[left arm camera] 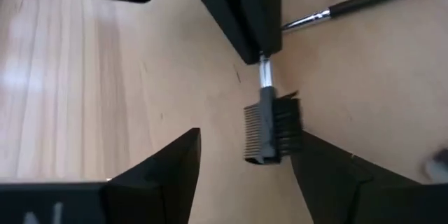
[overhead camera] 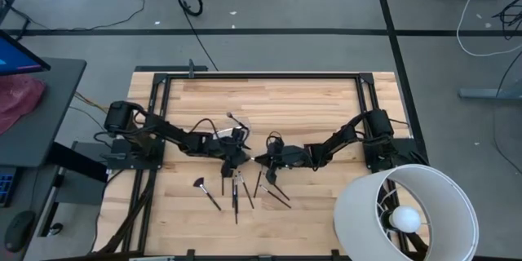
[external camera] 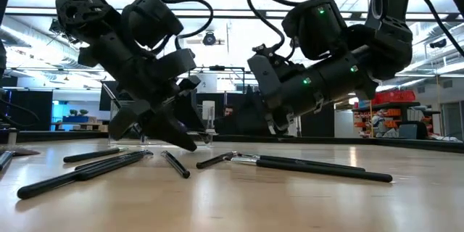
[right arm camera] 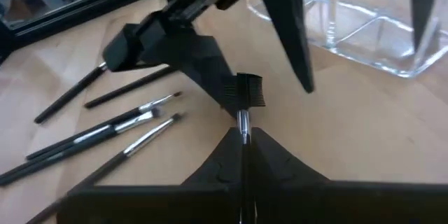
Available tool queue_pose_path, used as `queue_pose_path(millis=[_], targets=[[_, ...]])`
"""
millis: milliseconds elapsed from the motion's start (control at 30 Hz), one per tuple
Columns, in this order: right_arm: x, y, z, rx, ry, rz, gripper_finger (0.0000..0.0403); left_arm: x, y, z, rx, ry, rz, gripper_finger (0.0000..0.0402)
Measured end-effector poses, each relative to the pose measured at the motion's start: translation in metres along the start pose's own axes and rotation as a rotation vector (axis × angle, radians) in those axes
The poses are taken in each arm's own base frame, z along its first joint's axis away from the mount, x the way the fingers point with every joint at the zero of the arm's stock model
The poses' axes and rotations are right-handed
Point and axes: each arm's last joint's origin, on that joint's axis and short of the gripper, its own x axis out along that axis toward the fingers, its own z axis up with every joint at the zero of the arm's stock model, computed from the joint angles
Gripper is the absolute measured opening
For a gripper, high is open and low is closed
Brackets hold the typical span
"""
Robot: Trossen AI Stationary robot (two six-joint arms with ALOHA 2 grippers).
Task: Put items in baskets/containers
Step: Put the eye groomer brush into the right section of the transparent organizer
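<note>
Handover of one brush seems the step in hand. On the wooden table [overhead camera: 326, 106] our right gripper [right arm camera: 243, 134] is closed on the silver stem of a comb-headed brush [right arm camera: 246, 94], and our left gripper [left arm camera: 241, 171] stands part open around that head, holding nothing. Next we judge the left must close, the right release. The clear container [right arm camera: 378, 38] lies just beyond; loose brushes [overhead camera: 236, 192] lie nearer.

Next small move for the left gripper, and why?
Probably close the left gripper on the comb brush. Its open fingers sit on either side of the comb head, while the right gripper is shut on the brush's handle. This looks like a handover, with the clear container close by.
</note>
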Motion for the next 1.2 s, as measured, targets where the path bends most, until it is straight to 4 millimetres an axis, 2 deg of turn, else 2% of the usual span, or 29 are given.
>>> queue_pose_path(millis=[233,733,867,1067,1200], targets=[[0.000,0.000,0.001,0.002,-0.005,0.002,0.0010,0.000,-0.002,0.004,0.000,-0.021,0.016,0.0187],[0.000,0.000,0.002,0.041,-0.007,0.003,0.0014,-0.002,-0.008,0.010,0.016,-0.035,0.061,0.0036],[0.000,-0.001,0.002,0.055,-0.004,0.000,0.0042,-0.002,-0.008,0.010,0.015,-0.036,0.060,0.0020],[0.000,-0.001,0.002,0.027,-0.007,0.002,0.0103,-0.002,-0.009,0.008,0.015,-0.017,0.058,0.0034],[0.000,-0.001,0.003,-0.027,-0.008,0.001,0.0143,-0.005,-0.012,0.005,-0.011,0.031,0.039,0.0028]])
